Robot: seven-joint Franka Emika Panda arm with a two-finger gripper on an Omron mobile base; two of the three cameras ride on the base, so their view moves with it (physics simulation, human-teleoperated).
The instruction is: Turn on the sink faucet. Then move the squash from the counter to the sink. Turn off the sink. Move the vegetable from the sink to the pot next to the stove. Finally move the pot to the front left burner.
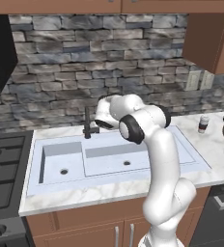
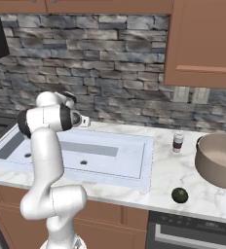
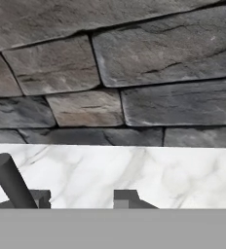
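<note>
The slim dark sink faucet (image 1: 88, 123) stands upright at the back rim of the pale double sink (image 1: 157, 157). My gripper (image 1: 97, 123) hovers just right of the faucet, level with its post, pointing at the stone wall. In the hand view my gripper (image 3: 81, 200) is open with nothing between its fingertips (image 3: 126, 197). A dark faucet rod (image 3: 9, 179) slants up just outside the left tip. The dark green squash (image 2: 179, 195) lies on the counter (image 2: 163, 177) near the front edge. Behind the squash sits the brownish-grey pot (image 2: 221, 159). No water shows in the sink (image 2: 110, 160).
A small jar (image 2: 178, 142) with a dark band stands on the counter between the sink and the pot. The black stove (image 1: 3, 169) borders the sink on the left. A stone backsplash (image 3: 134, 73) rises close behind the faucet, with wooden cabinets (image 2: 202, 44) overhead.
</note>
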